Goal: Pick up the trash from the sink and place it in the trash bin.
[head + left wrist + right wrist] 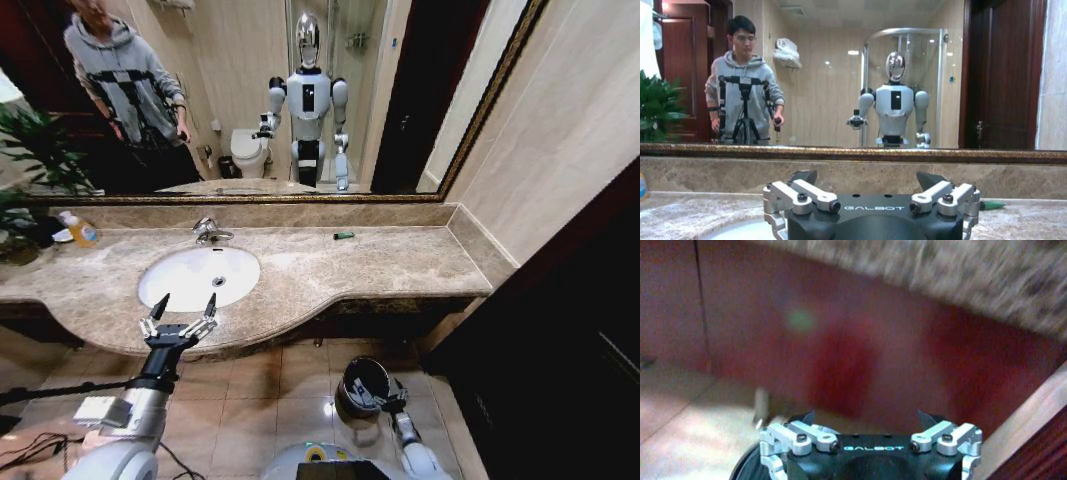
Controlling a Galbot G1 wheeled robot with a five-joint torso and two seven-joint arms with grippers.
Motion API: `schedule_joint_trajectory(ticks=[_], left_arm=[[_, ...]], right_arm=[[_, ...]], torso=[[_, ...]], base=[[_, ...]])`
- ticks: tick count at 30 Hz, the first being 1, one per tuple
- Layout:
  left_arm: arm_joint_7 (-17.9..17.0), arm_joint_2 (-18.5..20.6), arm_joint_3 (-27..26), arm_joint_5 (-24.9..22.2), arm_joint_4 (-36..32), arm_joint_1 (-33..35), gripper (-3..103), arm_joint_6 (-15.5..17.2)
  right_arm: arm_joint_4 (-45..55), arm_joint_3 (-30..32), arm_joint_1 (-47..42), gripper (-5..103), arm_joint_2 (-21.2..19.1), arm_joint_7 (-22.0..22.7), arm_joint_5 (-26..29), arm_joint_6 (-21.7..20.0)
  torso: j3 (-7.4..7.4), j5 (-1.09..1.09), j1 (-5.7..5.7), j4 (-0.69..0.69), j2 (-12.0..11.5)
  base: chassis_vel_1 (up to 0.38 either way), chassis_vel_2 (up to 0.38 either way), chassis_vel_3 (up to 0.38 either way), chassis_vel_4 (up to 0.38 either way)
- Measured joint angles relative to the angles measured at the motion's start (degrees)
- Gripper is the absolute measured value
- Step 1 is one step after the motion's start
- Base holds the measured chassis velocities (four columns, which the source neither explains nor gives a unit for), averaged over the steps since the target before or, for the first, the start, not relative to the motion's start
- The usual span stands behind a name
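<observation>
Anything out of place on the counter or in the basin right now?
A small green piece lies loose on the countertop near the back wall, to the right of the sink. The basin itself looks bare.

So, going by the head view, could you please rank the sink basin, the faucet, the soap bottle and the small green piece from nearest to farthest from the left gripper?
From the left gripper, open at the counter's front edge:
1. Sink basin, just beyond the fingertips.
2. Faucet, behind the basin.
3. Soap bottle, far back on the robot's left.
4. Green piece, back on the counter to the right.
</observation>
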Motion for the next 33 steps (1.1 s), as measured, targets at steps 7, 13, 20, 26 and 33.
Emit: schedule_joint_trajectory(ticks=[7, 13, 20, 26, 33], left_arm=[[0.0, 0.0, 0.0, 0.0, 0.0, 0.0, 100, 0.0], [0.0, 0.0, 0.0, 0.0, 0.0, 0.0, 100, 0.0], [0.0, 0.0, 0.0, 0.0, 0.0, 0.0, 100, 0.0], [0.0, 0.0, 0.0, 0.0, 0.0, 0.0, 100, 0.0], [0.0, 0.0, 0.0, 0.0, 0.0, 0.0, 100, 0.0]], right_arm=[[16.1, 1.1, -7.7, 100, -1.8, 2.9, 2.5, 1.2], [33.1, 1.3, -16.4, 100, -5.1, 0.4, 10.4, -3.8], [46.0, 1.9, -22.7, 100, -8.5, -1.9, 15.3, -7.0], [55.4, 1.7, -22.3, 100, -8.3, -2.6, 16.0, -11.6], [60.7, -2.8, -9.8, 100, -14.7, -4.4, 20.2, -22.2]], torso=[[0.00, 0.00, 0.00, 0.01, 0.0], [0.00, 0.00, 0.00, 0.00, 0.0], [0.00, 0.00, 0.00, 0.00, 0.0], [0.00, -0.01, 0.00, -0.02, 0.0], [0.01, 0.01, 0.02, 0.02, 0.0]], base=[[0.000, 0.000, 0.000, 0.000], [0.000, 0.000, 0.000, 0.000], [0.000, 0.000, 0.000, 0.000], [0.000, 0.000, 0.000, 0.000], [0.000, 0.000, 0.000, 0.000]])
